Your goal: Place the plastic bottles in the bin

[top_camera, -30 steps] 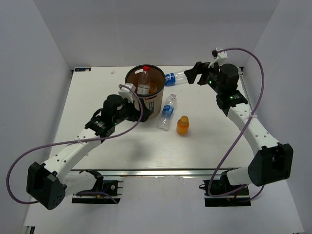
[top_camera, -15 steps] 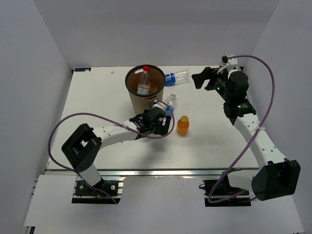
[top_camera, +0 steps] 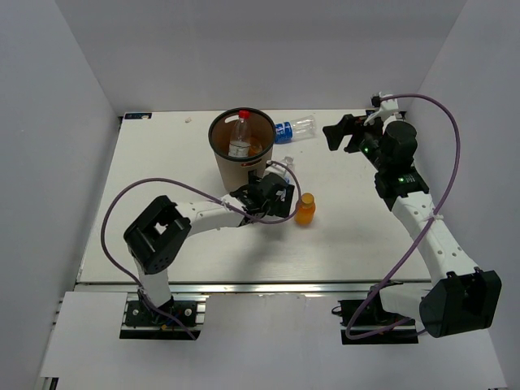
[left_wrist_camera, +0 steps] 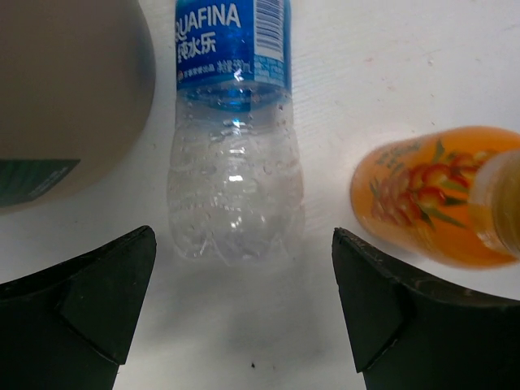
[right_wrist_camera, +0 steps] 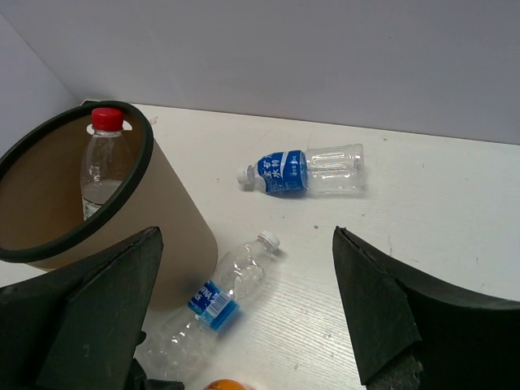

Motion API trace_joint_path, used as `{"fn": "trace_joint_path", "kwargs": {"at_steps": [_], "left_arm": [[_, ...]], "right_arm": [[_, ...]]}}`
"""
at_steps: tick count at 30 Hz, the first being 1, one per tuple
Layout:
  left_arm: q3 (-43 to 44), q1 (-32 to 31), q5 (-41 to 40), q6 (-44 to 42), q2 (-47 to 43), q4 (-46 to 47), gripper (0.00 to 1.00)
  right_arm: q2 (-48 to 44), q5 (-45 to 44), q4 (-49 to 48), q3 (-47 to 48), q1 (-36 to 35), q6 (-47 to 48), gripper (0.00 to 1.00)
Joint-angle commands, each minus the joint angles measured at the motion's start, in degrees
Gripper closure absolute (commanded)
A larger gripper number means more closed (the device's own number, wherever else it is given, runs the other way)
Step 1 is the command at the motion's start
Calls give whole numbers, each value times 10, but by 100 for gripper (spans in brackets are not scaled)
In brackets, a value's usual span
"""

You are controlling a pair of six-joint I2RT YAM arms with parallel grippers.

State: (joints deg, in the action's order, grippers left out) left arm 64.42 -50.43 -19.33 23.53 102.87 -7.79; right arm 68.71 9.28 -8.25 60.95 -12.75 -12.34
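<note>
**Item 1, orange bottle** [top_camera: 304,210]: nearest to me, on the white table [top_camera: 162,162], just beside item 2. Short, rounded, glossy printed wrap w/ a fruit pattern, pale cap. Not in the bin yet.

**Item 2, left hand** [left_wrist_camera: 240,276]: fingers wide apart, holding nothing, poised over the near clear bottle [left_wrist_camera: 234,162].
- The bottle lies on its side between the bin wall and the orange bottle.
- Thin clear plastic, ribbed and dimpled body, blue label further up.
- Step in hand, as I judge it: grab this one.
- I'd drop straight down, straddle the ribbed section below the label and close gently, since the thin wall prob. buckles and a round body may roll.
- I'd keep the right finger off the orange bottle and the left finger off the bin.

**Item 3, bin** [top_camera: 223,166]: tan, matte, round and tapered, dark rim and inside. The red-cap bottle [top_camera: 239,134] stands inside. There's a hint of orange beside it; can't tell what it is.

**Item 4, far clear bottle** [top_camera: 294,128]: on its side behind the bin, blue label, white cap toward the bin. Not binned yet.

**Item 5, right hand** [top_camera: 341,134]: raised near the far edge, fingers spread, empty.
</note>
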Motion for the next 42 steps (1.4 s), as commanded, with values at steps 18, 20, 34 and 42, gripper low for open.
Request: {"fn": "trace_joint_path", "kwargs": {"at_steps": [18,20,34,42], "left_arm": [[84,-1,-67,-10,73,1,16],[73,0,-68,-9,62,8,27],[43,-1,-24,-93,-89,70,85],[67,0,86,-110,-175,96,87]], "right_arm": [[3,27,-19,-6,17,20,11],[3,28,-23,-7,18,20,11],[5,33,-26,-10,19,20,11],[7,31,-30,-10,20,19,11]]}}
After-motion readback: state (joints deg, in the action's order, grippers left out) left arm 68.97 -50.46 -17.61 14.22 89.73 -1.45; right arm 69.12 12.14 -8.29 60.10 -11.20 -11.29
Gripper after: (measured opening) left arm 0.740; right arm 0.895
